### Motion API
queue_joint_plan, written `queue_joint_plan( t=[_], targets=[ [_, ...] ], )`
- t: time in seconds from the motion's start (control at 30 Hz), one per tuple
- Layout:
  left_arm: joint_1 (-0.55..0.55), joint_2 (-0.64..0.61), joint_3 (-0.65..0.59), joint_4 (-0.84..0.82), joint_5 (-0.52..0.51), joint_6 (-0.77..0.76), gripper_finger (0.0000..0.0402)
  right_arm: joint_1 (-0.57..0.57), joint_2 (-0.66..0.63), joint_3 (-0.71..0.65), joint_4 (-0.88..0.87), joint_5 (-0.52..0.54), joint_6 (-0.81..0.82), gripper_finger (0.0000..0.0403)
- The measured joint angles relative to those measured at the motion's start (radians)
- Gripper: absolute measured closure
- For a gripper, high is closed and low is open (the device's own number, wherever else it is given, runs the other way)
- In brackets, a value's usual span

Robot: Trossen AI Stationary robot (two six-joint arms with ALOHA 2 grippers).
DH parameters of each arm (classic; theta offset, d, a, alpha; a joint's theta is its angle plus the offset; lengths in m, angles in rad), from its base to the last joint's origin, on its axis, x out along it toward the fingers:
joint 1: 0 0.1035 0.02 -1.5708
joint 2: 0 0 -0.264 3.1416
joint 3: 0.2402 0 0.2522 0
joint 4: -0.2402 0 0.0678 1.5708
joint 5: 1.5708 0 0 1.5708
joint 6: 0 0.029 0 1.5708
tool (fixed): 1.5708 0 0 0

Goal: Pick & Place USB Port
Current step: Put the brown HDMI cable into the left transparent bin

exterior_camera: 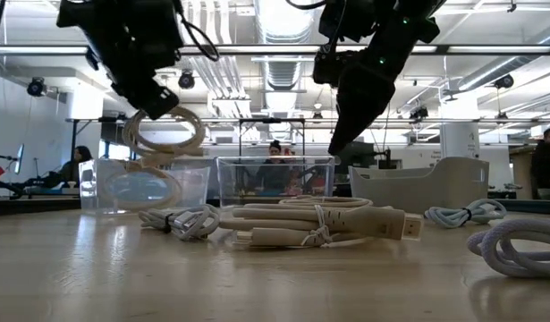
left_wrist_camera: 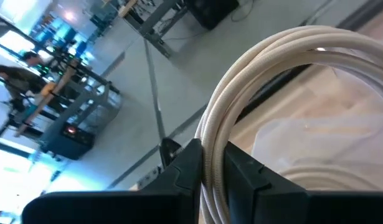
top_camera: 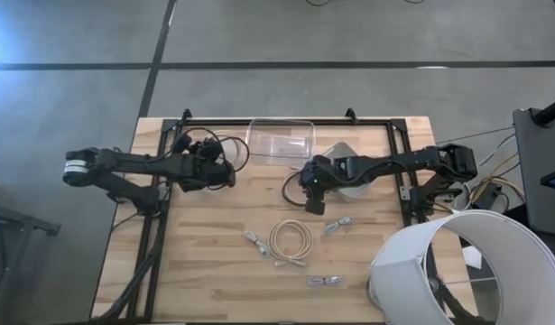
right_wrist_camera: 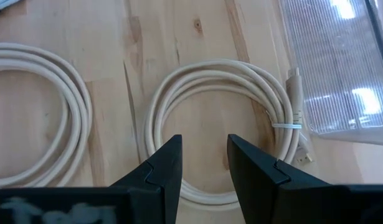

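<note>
My left gripper [top_camera: 221,171] is shut on a coiled cream USB cable [top_camera: 234,152], held in the air at the table's far left beside a clear container [top_camera: 282,140]. In the low view the coil [exterior_camera: 165,134] hangs below the gripper [exterior_camera: 145,89]. My right gripper [right_wrist_camera: 203,146] is open and empty above a second cream coil [right_wrist_camera: 222,124] that lies flat on the table, tied with a band, its plug toward the container. In the high view this gripper [top_camera: 313,199] is at mid-table. My left gripper pinches several strands of the coil's bundle [left_wrist_camera: 211,134] between its two fingers [left_wrist_camera: 190,165]. The fingers lie across the strands. The coil is lifted clear of the table, and its loop [exterior_camera: 167,125] hangs below the gripper.
Another cream coil [right_wrist_camera: 35,112] lies beside the one under my right gripper. Small bundled grey cables [top_camera: 254,242] [top_camera: 338,224] [top_camera: 324,282] lie on the near part of the table. A white tray [top_camera: 354,176] sits at the far right, and a white drum shade [top_camera: 462,271] at the near right corner.
</note>
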Motion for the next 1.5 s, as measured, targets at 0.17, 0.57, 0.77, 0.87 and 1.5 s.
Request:
queue_joint_plan(
  t=[0.17,0.57,0.77,0.87,1.5],
  targets=[
    [0.001,-0.008,-0.041,-0.015,-0.001,-0.031,0.0353,0.0,0.0,-0.026,0.009,0.0,0.002,0.028],
    [0.035,-0.006,-0.115,-0.011,-0.007,-0.159,0.0353,0.0,0.0,-0.061,0.029,0.0,0.002,0.028],
    [0.038,-0.006,-0.155,0.004,0.045,-0.178,0.0352,0.0,0.0,-0.06,0.034,-0.001,0.001,0.028],
    [0.038,-0.005,-0.172,0.018,0.066,-0.178,0.0341,0.0,0.0,-0.06,0.038,-0.001,-0.002,0.028],
    [0.038,-0.006,-0.149,0.206,0.2,0.078,0.0246,0.0,0.0,-0.059,0.057,-0.001,-0.032,0.028]
  ],
)
